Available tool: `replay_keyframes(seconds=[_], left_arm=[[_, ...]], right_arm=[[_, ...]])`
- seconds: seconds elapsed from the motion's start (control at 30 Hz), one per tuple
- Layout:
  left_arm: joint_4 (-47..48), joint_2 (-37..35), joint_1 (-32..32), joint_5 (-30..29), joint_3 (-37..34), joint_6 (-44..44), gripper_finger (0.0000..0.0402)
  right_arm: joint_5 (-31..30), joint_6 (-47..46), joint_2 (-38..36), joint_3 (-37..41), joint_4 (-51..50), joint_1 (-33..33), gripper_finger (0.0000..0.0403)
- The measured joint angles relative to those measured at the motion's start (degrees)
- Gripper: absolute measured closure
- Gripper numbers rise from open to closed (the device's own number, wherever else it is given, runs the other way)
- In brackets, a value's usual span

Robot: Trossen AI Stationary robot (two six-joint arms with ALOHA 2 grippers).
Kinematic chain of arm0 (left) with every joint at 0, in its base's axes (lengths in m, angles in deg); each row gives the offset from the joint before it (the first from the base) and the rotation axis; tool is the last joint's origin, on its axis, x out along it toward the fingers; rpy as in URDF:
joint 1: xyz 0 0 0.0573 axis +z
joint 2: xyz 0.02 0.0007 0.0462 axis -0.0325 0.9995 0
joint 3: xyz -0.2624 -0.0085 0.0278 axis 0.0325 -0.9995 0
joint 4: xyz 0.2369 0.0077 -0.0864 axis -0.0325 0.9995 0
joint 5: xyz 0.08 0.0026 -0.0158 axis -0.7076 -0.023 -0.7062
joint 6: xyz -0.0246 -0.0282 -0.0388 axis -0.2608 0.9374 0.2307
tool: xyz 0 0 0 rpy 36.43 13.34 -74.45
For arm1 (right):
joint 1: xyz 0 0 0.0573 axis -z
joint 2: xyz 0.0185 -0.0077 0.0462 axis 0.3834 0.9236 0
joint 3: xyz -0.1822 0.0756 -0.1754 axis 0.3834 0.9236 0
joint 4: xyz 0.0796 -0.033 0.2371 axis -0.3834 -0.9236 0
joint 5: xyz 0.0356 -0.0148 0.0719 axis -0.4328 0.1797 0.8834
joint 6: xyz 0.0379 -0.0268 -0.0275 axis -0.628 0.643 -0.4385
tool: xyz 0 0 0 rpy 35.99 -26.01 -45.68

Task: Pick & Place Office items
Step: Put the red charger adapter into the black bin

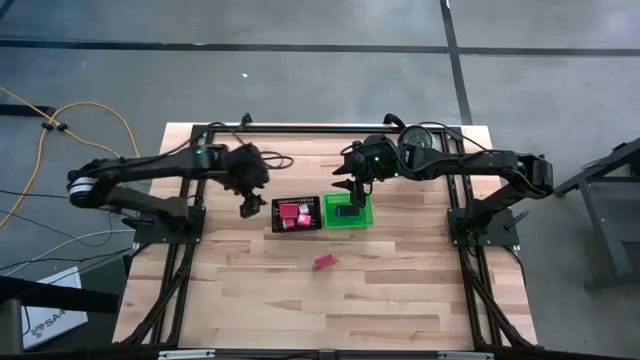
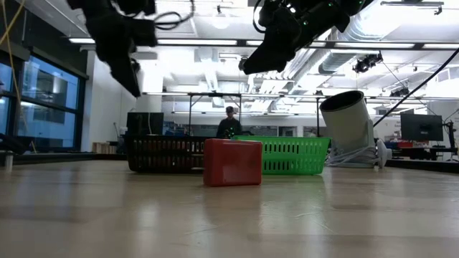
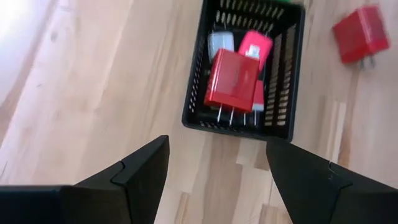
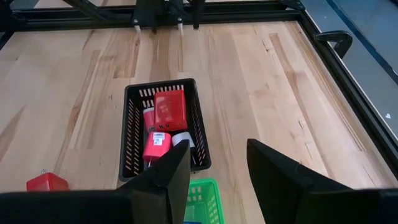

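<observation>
Black mesh plastic tray [image 1: 297, 215] taken as landmark, mid-tabletop [image 1: 400, 290]. Inside it are seen a large red plug block [image 3: 231, 79], a pink block [image 3: 256, 45] and a pale grey-white piece [image 3: 220, 43]. Green square plastic bin [image 1: 348, 212] sits touching the tray's side, something dark in it. One red block [image 1: 324, 262] lies alone on the bare wood, near the tray, toward the front edge.

Left claw [image 1: 247, 208] is held above the tabletop just beside the tray, fingers spread wide, nothing held. Right claw [image 1: 355, 187] hangs over the green bin, parted, empty.

Judged next: the stray red block. It is best approached from straight above, fingers set across its flat faces, prongs avoided, then released low inside the tray.
</observation>
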Motion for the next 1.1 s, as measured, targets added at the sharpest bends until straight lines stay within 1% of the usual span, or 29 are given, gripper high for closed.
replay_keyframes(seconds=[0.23, 0.33, 0.43, 0.67, 0.83, 1.1], left_arm=[[-4.22, -11.63, 0.20, -1.07, -6.97, 3.35, 0.0140], [-4.97, -14.85, 0.21, -1.65, -9.36, 4.13, 0.0140], [-4.90, -16.44, 0.21, -1.66, -10.52, 4.40, 0.0140], [-4.97, -17.19, 0.96, -1.58, -10.67, 5.98, 0.0140], [-4.27, -20.90, 2.12, -1.03, -10.89, 6.09, 0.0140], [-4.75, -28.06, 2.09, -1.67, -15.46, 9.72, 0.0140]], right_arm=[[0.00, 0.02, 0.01, 0.02, -0.02, 0.01, 0.0257], [0.00, 0.02, 0.02, 0.01, -0.02, 0.00, 0.0257], [0.00, 0.01, 0.01, 0.02, -0.02, 0.02, 0.0257], [0.00, 0.01, 0.02, 0.01, -0.02, 0.01, 0.0257], [0.00, 0.00, 0.01, 0.02, -0.03, 0.01, 0.0257], [0.00, 0.01, 0.02, 0.02, -0.01, 0.02, 0.0257]])
